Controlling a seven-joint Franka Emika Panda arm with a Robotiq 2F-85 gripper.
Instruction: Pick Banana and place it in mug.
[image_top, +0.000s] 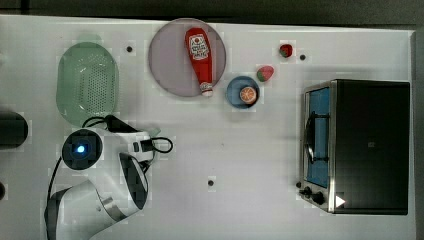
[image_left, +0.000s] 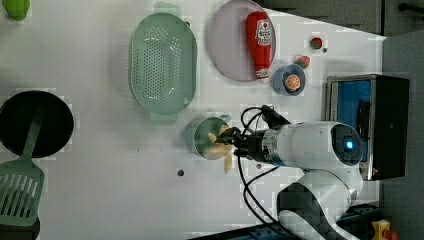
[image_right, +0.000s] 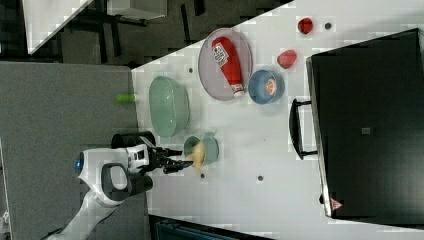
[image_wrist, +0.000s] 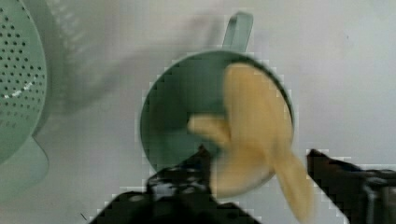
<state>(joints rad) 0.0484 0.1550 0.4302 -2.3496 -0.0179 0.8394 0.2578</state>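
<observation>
A white table (image_top: 260, 150) filled the scene. Dark flooring (image_right: 150, 30) lay past its edge. A grey panel (image_right: 60, 110) stood alongside.

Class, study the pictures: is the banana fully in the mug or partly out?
Partly out: the banana lies across the mug, one end past its rim.

Pale yellow banana (image_wrist: 252, 135) over rim of pale-green mug (image_wrist: 187, 98), upright on table.

arm (image_left: 310, 145) reaching down, fingers (image_wrist: 177, 179) spread apart
</observation>
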